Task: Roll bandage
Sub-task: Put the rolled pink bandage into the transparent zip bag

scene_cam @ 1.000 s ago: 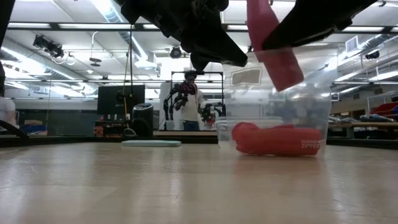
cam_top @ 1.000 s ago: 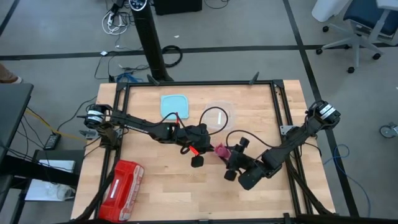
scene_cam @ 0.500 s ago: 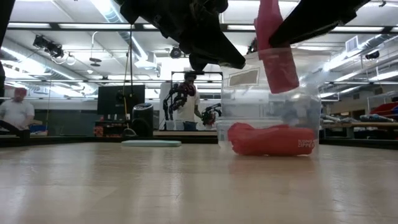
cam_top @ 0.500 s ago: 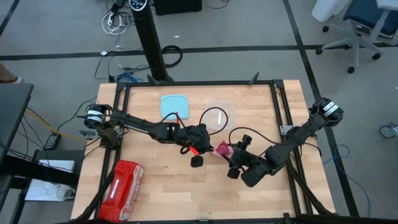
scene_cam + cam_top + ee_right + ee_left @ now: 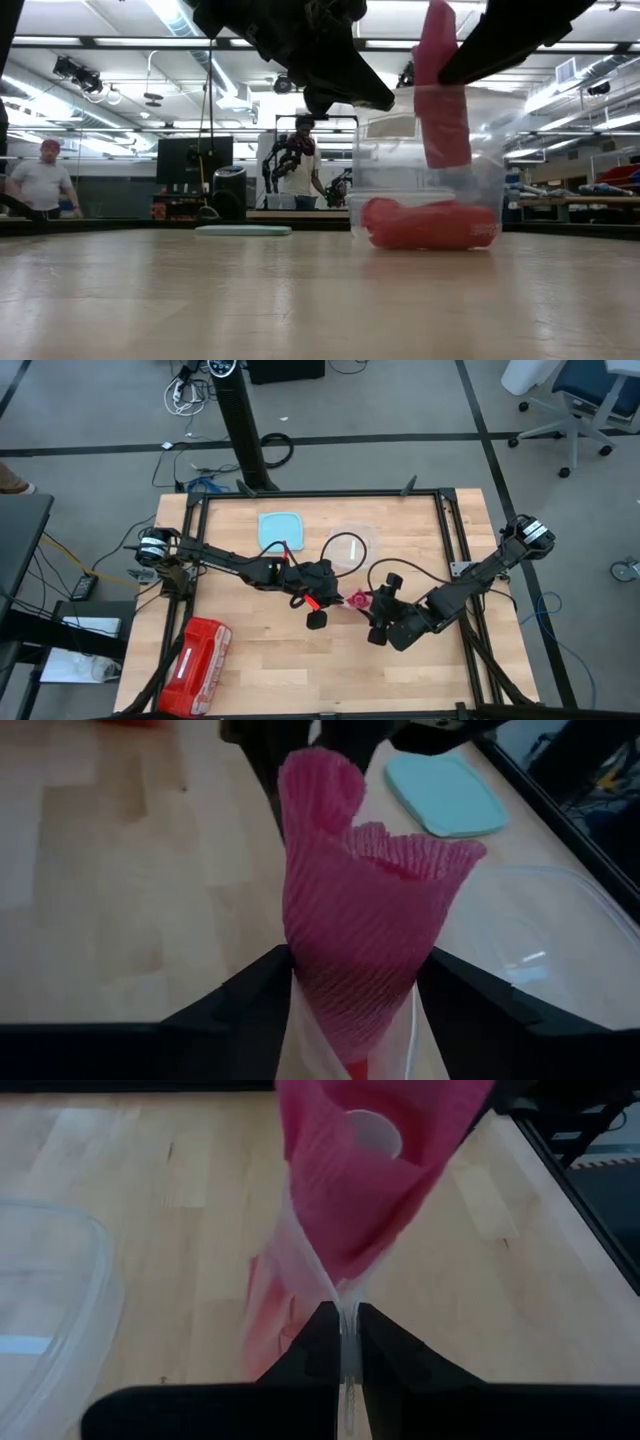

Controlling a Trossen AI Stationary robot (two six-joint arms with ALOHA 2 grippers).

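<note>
The bandage (image 5: 360,890) is a dusky pink crepe strip wound into a loose, flaring cone, held above the table's middle (image 5: 358,600). My right gripper (image 5: 360,965) comes in from the right (image 5: 374,606) and holds it. In the low view the bandage's lower end (image 5: 442,110) reaches into a clear zip bag (image 5: 430,170) with a red mass (image 5: 430,225) at its bottom. My left gripper (image 5: 342,1315) comes from the left (image 5: 338,597) and is shut on the bag's film. My left gripper pinches a thin edge of the clear bag's film (image 5: 345,1295) between its two shut fingers, slanting down from the table's left. The film spreads out from the fingers around the bandage. My right gripper holds the cone's narrow part (image 5: 305,970) between its two widely spread fingers, one on each side. The fingers slant down from the table's right. The bandage is clear of the table and flares wider past the fingers.
A clear tub (image 5: 355,543) and a teal lid (image 5: 282,528) lie toward the far edge. A glossy red case (image 5: 195,665) sits at the near left corner. People stand in the room beyond the table (image 5: 40,185).
My right gripper has turned and drawn closer to my left gripper. The bandage in it has swung from slanting to nearly upright. The bag with the red mass has shifted slightly with it.
</note>
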